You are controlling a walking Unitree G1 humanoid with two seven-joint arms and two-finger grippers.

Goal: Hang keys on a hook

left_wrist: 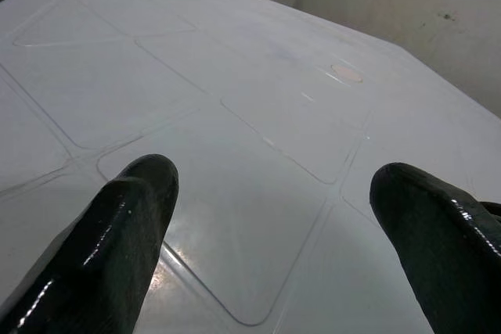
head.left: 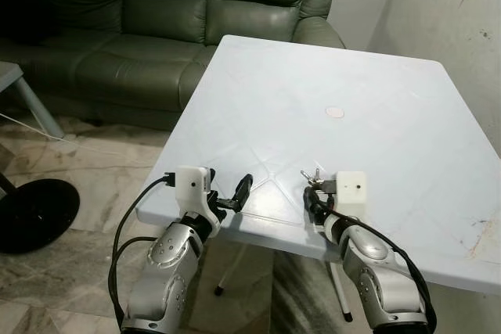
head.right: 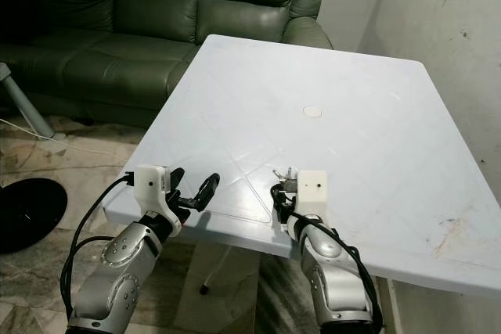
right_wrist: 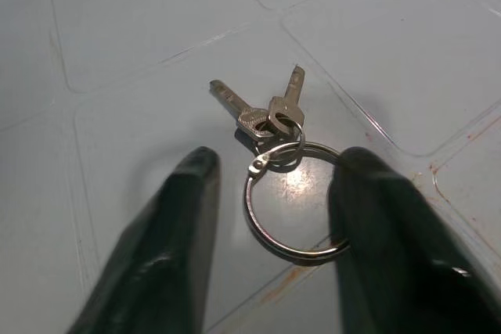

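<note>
While the keys (right_wrist: 270, 119) lie flat on the white tabletop (head.left: 376, 76) near its front edge, I see my right tool (right_wrist: 270, 217) spread, its fingers (right_wrist: 184, 217) straddling the key ring without gripping it. My left tool (left_wrist: 274, 217) hovers spread over bare tabletop, well apart.

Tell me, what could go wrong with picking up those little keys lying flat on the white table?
The key ring and its two keys lie flat on the smooth table, so the right gripper, its fingers open either side of the ring, might slide over the thin wire or push it away instead of catching it. Pinching only the ring would leave the keys dangling and swinging.
</note>
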